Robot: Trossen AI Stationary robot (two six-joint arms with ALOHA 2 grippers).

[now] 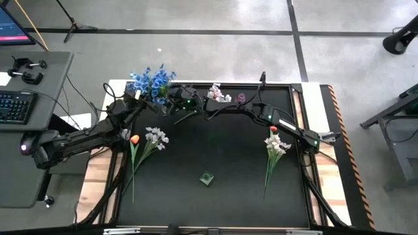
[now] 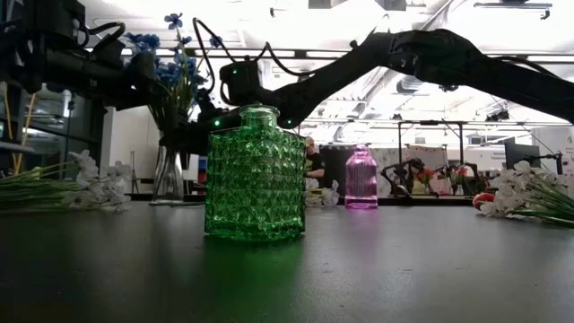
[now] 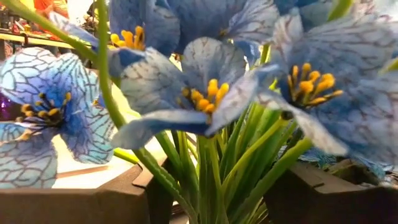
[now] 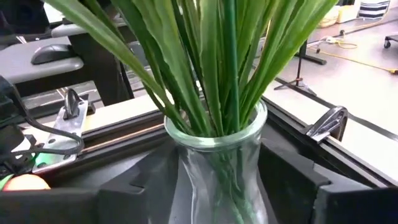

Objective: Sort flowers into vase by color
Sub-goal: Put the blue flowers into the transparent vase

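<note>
Blue flowers [image 3: 211, 93] on green stems [image 3: 211, 174] between the hand's fingers [image 3: 74, 202].
</note>
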